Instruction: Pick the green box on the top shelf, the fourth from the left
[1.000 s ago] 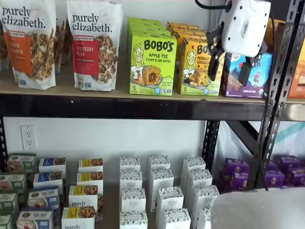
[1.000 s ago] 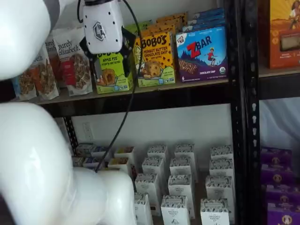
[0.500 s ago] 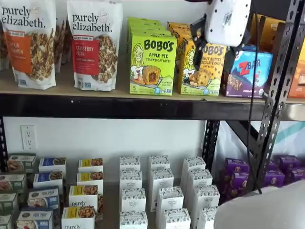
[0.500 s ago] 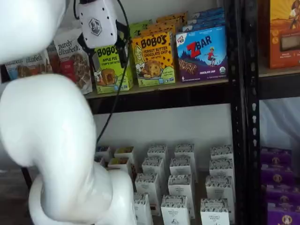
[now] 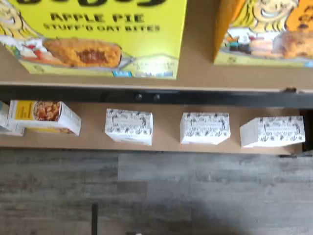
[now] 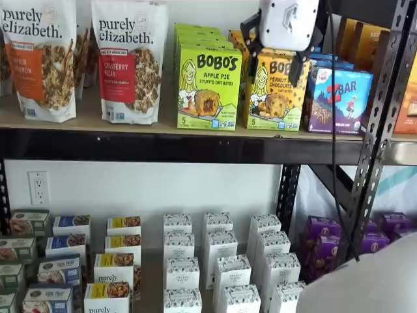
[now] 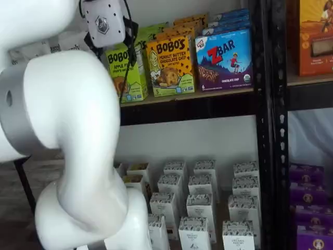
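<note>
The green box stands upright on the top shelf, with more green cartons behind it. It also shows in a shelf view, partly hidden by my arm, and its lower front shows at the upper left of the wrist view. My gripper hangs in front of the yellow-orange Bobo's carton, just right of the green box. Its black fingers are apart, so it is open and empty. In a shelf view the gripper sits over the green box's upper part.
Two Purely Elizabeth bags stand left of the green box, and a Z Bar box stands right of the yellow-orange carton. A black upright stands at the right. White cartons fill the lower shelf. My arm hides the shelf's left part.
My gripper has moved left along the top shelf, from in front of the Z Bar box to in front of the yellow-orange carton. The fingers stay apart.
</note>
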`<state>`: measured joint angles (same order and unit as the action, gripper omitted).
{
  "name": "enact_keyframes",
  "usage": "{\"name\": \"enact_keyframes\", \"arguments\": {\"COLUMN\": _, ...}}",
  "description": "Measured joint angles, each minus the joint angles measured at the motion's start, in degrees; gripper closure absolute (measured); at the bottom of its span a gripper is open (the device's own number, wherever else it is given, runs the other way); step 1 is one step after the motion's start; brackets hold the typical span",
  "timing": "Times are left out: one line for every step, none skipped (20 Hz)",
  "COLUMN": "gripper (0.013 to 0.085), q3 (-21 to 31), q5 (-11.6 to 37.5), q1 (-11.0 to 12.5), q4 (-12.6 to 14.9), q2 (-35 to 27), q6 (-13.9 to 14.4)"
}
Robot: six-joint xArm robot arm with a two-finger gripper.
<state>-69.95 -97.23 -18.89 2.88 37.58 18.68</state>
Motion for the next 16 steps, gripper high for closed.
{"name": "enact_keyframes", "arguments": {"gripper": 0.013, "q3": -0.6, "q5": 0.33, "q1": -0.28, "q4": 0.16, "q2": -0.77, "q6": 0.28}}
{"name": "enact_keyframes", "arguments": {"gripper": 0.013, "q3": -1.23, "q5": 0.67, "q1": -0.51, "q4": 0.29, "q2": -1.56, "q6": 0.51}}
{"name": "enact_keyframes", "arguments": {"gripper": 0.013, "q3": -1.84, "q5": 1.03, "q1": -0.7, "q4": 0.43, "q2": -2.32, "q6": 0.71}}
{"name": "enact_keyframes", "arguments": {"gripper": 0.013, "q3": -2.43, "q5": 1.3, "q1": -0.96, "q4": 0.76, "q2": -3.05, "q6": 0.92}}
{"name": "enact_keyframes", "arguments": {"gripper": 0.013, "q3": -3.04, "q5": 1.66, "q1": -1.05, "q4": 0.93, "q2": -3.79, "q6": 1.01}}
{"name": "enact_keyframes", "arguments": {"gripper": 0.013, "q3": -3.69, "q5": 2.11, "q1": -1.03, "q4": 1.05, "q2": -4.65, "q6": 1.01}}
{"name": "enact_keyframes", "arguments": {"gripper": 0.013, "q3": -4.12, "q5": 2.66, "q1": -0.81, "q4": 0.95, "q2": -5.21, "q6": 0.84}}
{"name": "enact_keyframes", "arguments": {"gripper": 0.013, "q3": -4.65, "q5": 3.06, "q1": -0.57, "q4": 0.88, "q2": -5.85, "q6": 0.63}}
{"name": "enact_keyframes", "arguments": {"gripper": 0.013, "q3": -5.15, "q5": 3.41, "q1": -0.27, "q4": 0.72, "q2": -6.44, "q6": 0.38}}
{"name": "enact_keyframes", "arguments": {"gripper": 0.013, "q3": -5.74, "q5": 3.83, "q1": 0.13, "q4": 0.44, "q2": -7.11, "q6": 0.02}}
{"name": "enact_keyframes", "arguments": {"gripper": 0.013, "q3": -6.16, "q5": 4.23, "q1": 0.58, "q4": -0.02, "q2": -7.6, "q6": -0.39}}
{"name": "enact_keyframes", "arguments": {"gripper": 0.013, "q3": -6.6, "q5": 4.64, "q1": 1.18, "q4": -0.79, "q2": -8.14, "q6": -0.92}}
{"name": "enact_keyframes", "arguments": {"gripper": 0.013, "q3": -7.02, "q5": 4.92, "q1": 1.65, "q4": -1.41, "q2": -8.64, "q6": -1.33}}
{"name": "enact_keyframes", "arguments": {"gripper": 0.013, "q3": -7.6, "q5": 5.12, "q1": 2.05, "q4": -1.93, "q2": -9.29, "q6": -1.73}}
{"name": "enact_keyframes", "arguments": {"gripper": 0.013, "q3": -8.32, "q5": 5.06, "q1": 2.41, "q4": -2.42, "q2": -10.07, "q6": -2.06}}
{"name": "enact_keyframes", "arguments": {"gripper": 0.013, "q3": -9.09, "q5": 4.9, "q1": 2.79, "q4": -3.05, "q2": -10.9, "q6": -2.4}}
